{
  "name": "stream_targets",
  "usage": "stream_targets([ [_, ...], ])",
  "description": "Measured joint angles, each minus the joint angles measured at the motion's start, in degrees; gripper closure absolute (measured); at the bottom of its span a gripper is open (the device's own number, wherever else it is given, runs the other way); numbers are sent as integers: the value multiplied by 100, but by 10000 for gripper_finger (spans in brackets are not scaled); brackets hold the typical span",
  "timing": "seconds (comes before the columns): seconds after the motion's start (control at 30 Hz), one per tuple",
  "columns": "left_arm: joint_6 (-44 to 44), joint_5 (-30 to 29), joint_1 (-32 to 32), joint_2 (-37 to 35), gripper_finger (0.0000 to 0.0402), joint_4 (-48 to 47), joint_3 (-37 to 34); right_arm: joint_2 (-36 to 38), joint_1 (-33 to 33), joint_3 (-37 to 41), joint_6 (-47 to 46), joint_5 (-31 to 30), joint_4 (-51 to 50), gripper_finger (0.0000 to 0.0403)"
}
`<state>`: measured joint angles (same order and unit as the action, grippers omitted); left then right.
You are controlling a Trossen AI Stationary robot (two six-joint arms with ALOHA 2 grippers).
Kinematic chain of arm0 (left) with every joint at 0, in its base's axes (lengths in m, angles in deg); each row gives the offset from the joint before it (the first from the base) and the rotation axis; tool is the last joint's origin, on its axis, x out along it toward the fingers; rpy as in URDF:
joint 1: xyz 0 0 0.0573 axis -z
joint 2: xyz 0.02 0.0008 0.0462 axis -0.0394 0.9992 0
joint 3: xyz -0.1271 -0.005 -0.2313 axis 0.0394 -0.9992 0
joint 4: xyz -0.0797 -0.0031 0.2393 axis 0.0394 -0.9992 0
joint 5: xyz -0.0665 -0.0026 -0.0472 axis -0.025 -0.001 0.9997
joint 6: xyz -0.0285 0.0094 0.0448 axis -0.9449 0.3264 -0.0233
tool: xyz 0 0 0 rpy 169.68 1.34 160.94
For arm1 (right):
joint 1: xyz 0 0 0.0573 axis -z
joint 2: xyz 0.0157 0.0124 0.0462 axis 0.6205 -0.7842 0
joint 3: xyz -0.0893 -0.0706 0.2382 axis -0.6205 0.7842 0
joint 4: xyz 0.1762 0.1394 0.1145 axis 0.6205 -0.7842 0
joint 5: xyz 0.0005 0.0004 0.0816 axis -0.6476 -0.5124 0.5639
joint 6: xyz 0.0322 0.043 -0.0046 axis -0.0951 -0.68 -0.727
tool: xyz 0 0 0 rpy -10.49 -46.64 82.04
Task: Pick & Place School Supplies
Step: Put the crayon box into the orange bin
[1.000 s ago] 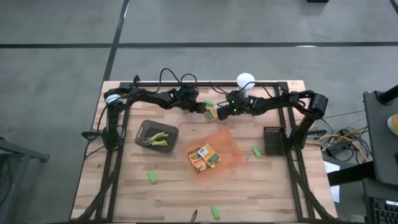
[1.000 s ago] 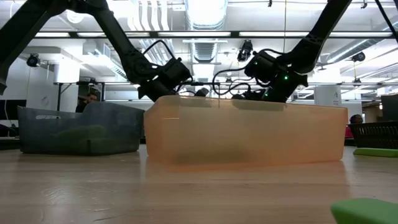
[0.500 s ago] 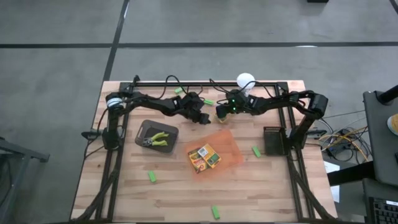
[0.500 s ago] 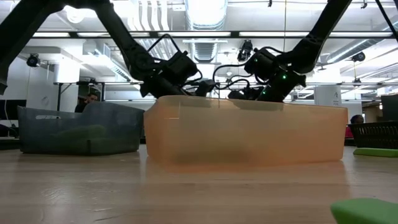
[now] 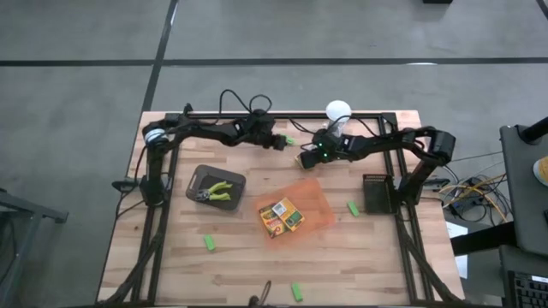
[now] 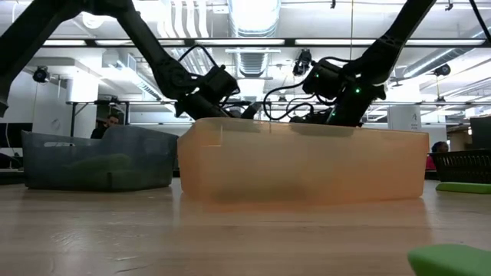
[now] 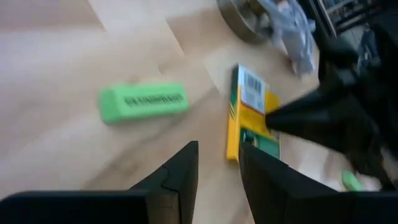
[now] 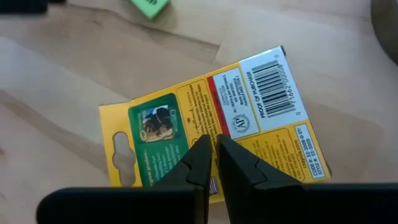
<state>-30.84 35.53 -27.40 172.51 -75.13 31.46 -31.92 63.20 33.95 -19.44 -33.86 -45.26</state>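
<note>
Two arms meet at the far side of the desk (image 5: 171, 257). The right hand (image 8: 216, 163) has its fingers pressed together, tips down on a yellow crayon box (image 8: 217, 124) that lies flat on the wood with its barcode side up. The left hand (image 7: 217, 171) hovers just beside it, fingers a little apart with nothing between them, and a green stubby piece (image 7: 144, 102) lies on the wood near that box. Nearer the front, the orange tray (image 5: 315, 202) carries two more crayon boxes (image 5: 282, 216). A dark bin (image 5: 202, 176) on the left holds the green-handled pliers (image 5: 219, 192). More green pieces (image 5: 209, 244) lie scattered on the desk, and the white lamp (image 5: 338, 111) stands at the far edge.
</note>
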Motion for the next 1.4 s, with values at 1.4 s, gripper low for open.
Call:
stream_targets([
  [1.4, 164, 930, -182, 0, 282, -1438, 51, -1291, 5, -1878, 2344, 808, -89, 376],
])
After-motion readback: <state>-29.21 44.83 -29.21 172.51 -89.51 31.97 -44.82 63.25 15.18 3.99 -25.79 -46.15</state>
